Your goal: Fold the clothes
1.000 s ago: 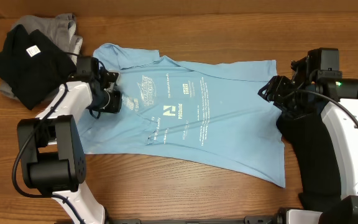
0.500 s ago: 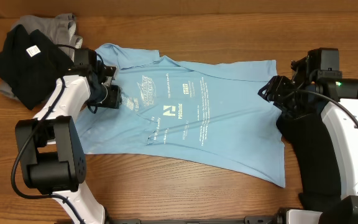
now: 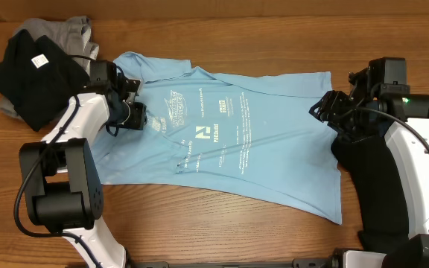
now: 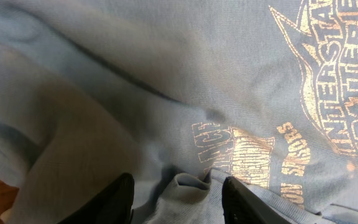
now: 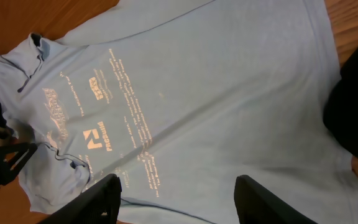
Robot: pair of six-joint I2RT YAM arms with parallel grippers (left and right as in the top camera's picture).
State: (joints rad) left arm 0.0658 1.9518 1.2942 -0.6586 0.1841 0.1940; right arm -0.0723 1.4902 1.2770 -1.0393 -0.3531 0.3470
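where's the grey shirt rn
Overhead view: the grey shirt sits top left, on the robot's left, mostly under the black shirt, beside the light blue shirt.

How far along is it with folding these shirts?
Barely started. Done: nothing for certain; the black T-shirt and grey T-shirt sit heaped on the robot's left. In hand: the light blue T-shirt lies spread open, unfolded. The left fingers are open around a pucker of it near the print, and the right fingers hang open above it. Left: every fold.
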